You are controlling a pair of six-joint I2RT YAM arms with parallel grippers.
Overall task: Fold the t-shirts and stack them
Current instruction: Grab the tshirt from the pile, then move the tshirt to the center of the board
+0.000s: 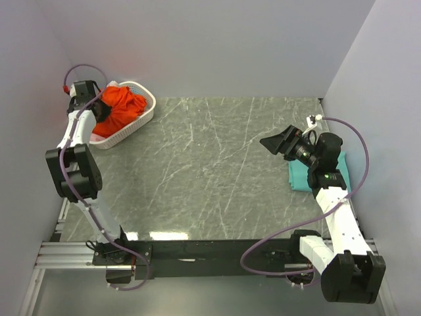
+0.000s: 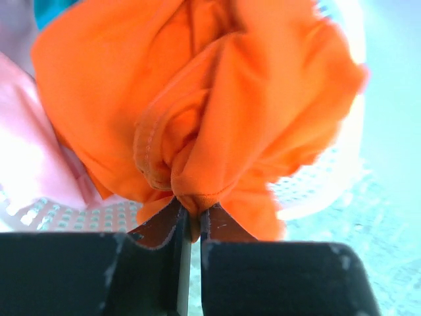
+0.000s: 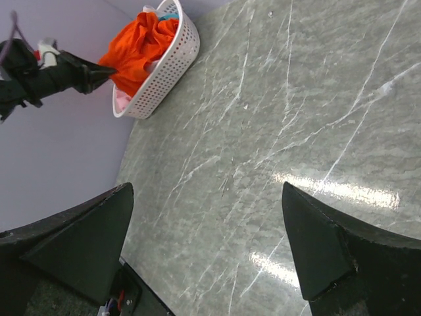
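Observation:
The bright orange t-shirt (image 1: 122,108) lies bunched in the white basket (image 1: 146,99) at the table's far left corner. My left gripper (image 2: 191,214) is shut on a fold of the orange cloth (image 2: 217,99), pinched between both fingertips. Beside it in the basket are a pink garment (image 2: 26,151) and a sliver of teal cloth (image 2: 49,8). A folded teal t-shirt (image 1: 299,178) lies on the table's right side, partly under the right arm. My right gripper (image 1: 273,143) hovers open over the marble with nothing between its fingers (image 3: 316,243).
The basket (image 3: 171,62) stands against the left wall, with the back wall close behind it. The grey marble table (image 1: 217,171) stretches between the two arms. The right wall runs close beside the teal shirt.

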